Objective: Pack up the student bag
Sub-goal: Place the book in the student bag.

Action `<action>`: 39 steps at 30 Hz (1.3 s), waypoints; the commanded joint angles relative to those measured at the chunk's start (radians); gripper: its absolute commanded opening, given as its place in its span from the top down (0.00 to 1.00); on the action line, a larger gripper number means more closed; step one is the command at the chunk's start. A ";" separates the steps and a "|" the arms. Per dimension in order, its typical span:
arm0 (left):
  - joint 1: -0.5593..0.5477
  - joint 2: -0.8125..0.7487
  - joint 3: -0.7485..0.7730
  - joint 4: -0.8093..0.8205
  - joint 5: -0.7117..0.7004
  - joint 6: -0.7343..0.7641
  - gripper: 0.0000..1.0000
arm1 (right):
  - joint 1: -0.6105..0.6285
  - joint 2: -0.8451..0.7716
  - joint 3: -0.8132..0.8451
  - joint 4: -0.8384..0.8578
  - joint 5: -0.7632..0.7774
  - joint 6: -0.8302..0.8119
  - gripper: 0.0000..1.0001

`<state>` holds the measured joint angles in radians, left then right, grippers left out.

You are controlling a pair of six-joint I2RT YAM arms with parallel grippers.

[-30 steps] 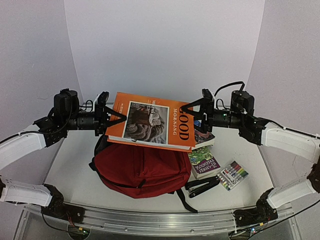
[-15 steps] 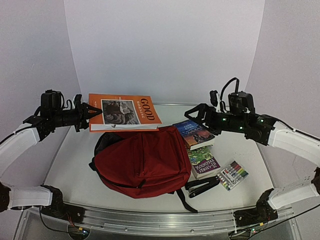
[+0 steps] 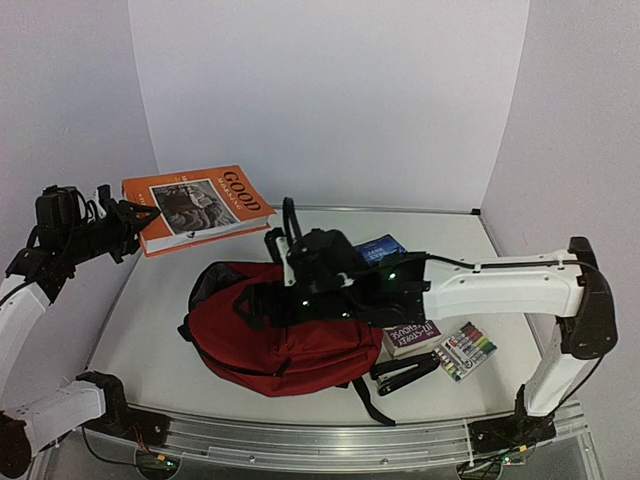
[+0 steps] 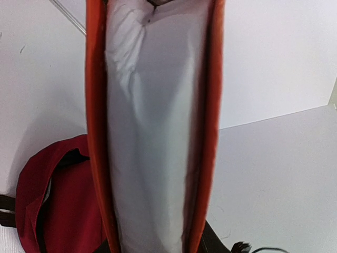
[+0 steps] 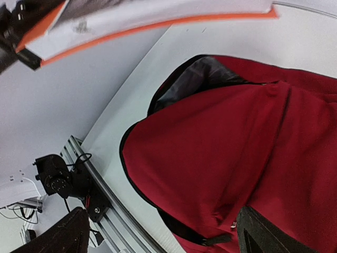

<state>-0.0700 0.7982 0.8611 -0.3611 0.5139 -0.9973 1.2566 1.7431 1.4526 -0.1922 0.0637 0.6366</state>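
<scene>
From above, your left fingers (image 3: 133, 222) clamp the left edge of a flat orange hardback book (image 3: 195, 203), holding it in the air above the far left of the surface (image 3: 145, 325). The student bag (image 3: 290, 350), soft dark red fabric, lies mid-surface, with your right fingers (image 3: 258, 303) over its left end.

Left wrist: you see white page edges between the book's orange covers.

Right wrist: your right fingers are spread wide and grip nothing, above the bag's rounded cloth. Grey lining (image 5: 195, 79) shows at its gaping mouth.
</scene>
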 commanded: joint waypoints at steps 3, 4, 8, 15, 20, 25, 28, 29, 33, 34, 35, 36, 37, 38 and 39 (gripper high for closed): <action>0.004 -0.099 -0.004 0.002 -0.101 -0.049 0.77 | 0.107 0.227 0.251 -0.063 0.083 -0.065 0.04; 0.005 -0.097 0.001 -0.012 -0.101 -0.046 0.77 | 0.118 0.257 0.280 -0.071 0.091 -0.073 0.04; 0.004 -0.093 -0.004 -0.025 -0.087 -0.050 0.77 | 0.150 0.372 0.404 -0.110 0.123 -0.110 0.04; 0.005 -0.101 -0.022 -0.001 -0.062 -0.071 0.77 | 0.185 0.625 0.666 -0.248 0.309 -0.181 0.05; 0.004 -0.119 -0.019 -0.026 -0.059 -0.069 0.77 | 0.184 0.729 0.791 -0.305 0.454 -0.172 0.08; 0.004 -0.135 -0.015 -0.059 -0.058 -0.064 0.77 | 0.182 0.749 0.831 -0.311 0.530 -0.145 0.30; 0.004 -0.142 -0.015 -0.078 -0.055 -0.054 0.77 | 0.182 0.727 0.834 -0.310 0.545 -0.131 0.52; 0.004 -0.143 -0.014 -0.087 -0.054 -0.050 0.77 | 0.183 0.715 0.829 -0.310 0.552 -0.126 0.61; 0.005 -0.153 -0.011 -0.106 -0.053 -0.033 0.77 | 0.178 0.643 0.766 -0.310 0.593 -0.076 0.91; 0.004 -0.158 -0.008 -0.103 -0.049 -0.030 0.77 | 0.172 0.614 0.745 -0.310 0.597 -0.059 0.95; 0.004 -0.164 -0.003 -0.099 -0.046 -0.028 0.77 | 0.163 0.578 0.710 -0.309 0.597 -0.032 0.98; 0.004 -0.167 0.003 -0.093 -0.043 -0.026 0.77 | 0.149 0.542 0.674 -0.309 0.593 -0.004 1.00; 0.005 -0.169 0.013 -0.089 -0.037 -0.025 0.77 | 0.136 0.508 0.632 -0.305 0.585 0.020 1.00; 0.005 -0.170 0.026 -0.085 -0.030 -0.024 0.77 | 0.123 0.472 0.589 -0.302 0.578 0.041 1.00; 0.005 -0.169 0.040 -0.082 -0.020 -0.022 0.77 | 0.108 0.432 0.545 -0.296 0.569 0.062 1.00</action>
<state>-0.0700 0.6518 0.8350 -0.4995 0.4514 -1.0439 1.4258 2.3872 2.1063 -0.4951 0.5977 0.5857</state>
